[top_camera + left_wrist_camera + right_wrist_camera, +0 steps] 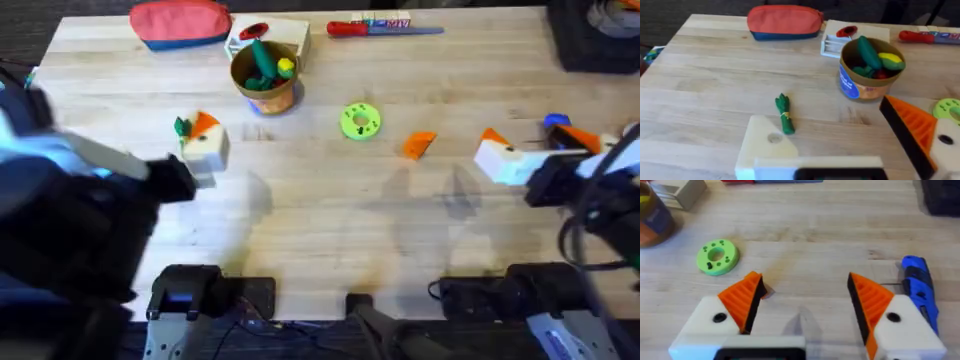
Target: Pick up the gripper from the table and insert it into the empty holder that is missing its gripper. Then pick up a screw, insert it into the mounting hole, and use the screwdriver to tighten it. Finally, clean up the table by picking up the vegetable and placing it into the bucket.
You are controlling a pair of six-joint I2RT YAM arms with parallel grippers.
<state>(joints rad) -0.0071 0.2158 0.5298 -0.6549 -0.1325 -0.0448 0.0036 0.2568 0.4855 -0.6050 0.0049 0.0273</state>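
Note:
The loose orange gripper [419, 144] lies on the wood right of centre. My left gripper [203, 140] [822, 112] is open: one finger is a bare white holder [765, 145], the other carries an orange ribbed pad [912, 127]. The dark green vegetable [785, 114] [182, 127] lies on the table just beyond the holder's tip. The tan bucket [265, 75] [867, 70] stands farther back with toys inside. My right gripper [497, 150] [804, 277] is open, both fingers orange-tipped, with nothing between them. The blue screwdriver [917, 287] [560, 122] lies beside its outer finger.
A lime-green disc [360, 120] [716, 257] sits mid-table. A red pouch [180, 22], a white box [272, 35] and a red-handled screwdriver [380, 28] line the far edge. A dark object [595, 35] fills the far right corner.

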